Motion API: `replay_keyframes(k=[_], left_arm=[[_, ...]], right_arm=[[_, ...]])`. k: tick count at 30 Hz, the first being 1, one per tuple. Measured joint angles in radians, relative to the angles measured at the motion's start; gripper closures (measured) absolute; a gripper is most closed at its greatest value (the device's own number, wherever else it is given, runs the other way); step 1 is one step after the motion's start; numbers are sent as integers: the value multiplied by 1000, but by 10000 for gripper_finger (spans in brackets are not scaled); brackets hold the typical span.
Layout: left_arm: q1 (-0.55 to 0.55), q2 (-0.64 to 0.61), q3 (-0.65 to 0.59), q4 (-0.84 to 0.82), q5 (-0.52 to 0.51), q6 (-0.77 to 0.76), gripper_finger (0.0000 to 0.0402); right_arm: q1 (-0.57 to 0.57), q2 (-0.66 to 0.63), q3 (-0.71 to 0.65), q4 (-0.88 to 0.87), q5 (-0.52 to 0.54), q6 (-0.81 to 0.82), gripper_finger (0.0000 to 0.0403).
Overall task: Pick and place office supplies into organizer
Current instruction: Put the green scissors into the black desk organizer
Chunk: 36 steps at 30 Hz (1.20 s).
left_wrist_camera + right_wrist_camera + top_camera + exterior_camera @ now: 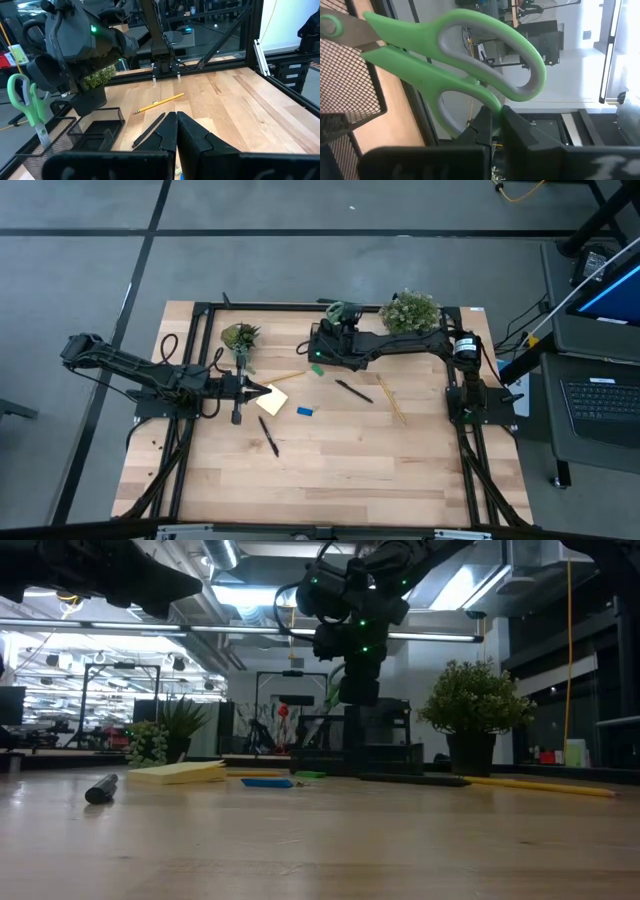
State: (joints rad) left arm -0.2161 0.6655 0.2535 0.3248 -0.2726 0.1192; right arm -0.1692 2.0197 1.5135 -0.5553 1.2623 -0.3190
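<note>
My right gripper (496, 117) is pinched on the lower loop of the green scissors (470, 65), blades pointing down into the tall mesh part of the organizer (75, 137) at the table's far edge. Stiff, light, slick plastic handle — a grip near the loop's edge may let them pivot. My left gripper (176, 131) waits shut over mid-table, empty.

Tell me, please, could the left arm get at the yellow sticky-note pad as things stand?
Probably yes: the left gripper, fingers shut and empty, hangs well above the sticky-note pad, with nothing between them.
</note>
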Motion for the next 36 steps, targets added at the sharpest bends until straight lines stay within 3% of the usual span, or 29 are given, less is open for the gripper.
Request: replay_keyframes(k=[13,18,25,36], left_arm=[[0,0,0,0,0,0,399],[0,0,0,0,0,0,400],[0,0,0,1,0,0,400],[0,0,0,11,0,0,399]], right_arm=[[0,0,0,-25,-6,0,381],[0,0,0,-26,60,-31,381],[0,2,0,-32,54,-15,381],[-5,82,1,-39,62,-3,381]])
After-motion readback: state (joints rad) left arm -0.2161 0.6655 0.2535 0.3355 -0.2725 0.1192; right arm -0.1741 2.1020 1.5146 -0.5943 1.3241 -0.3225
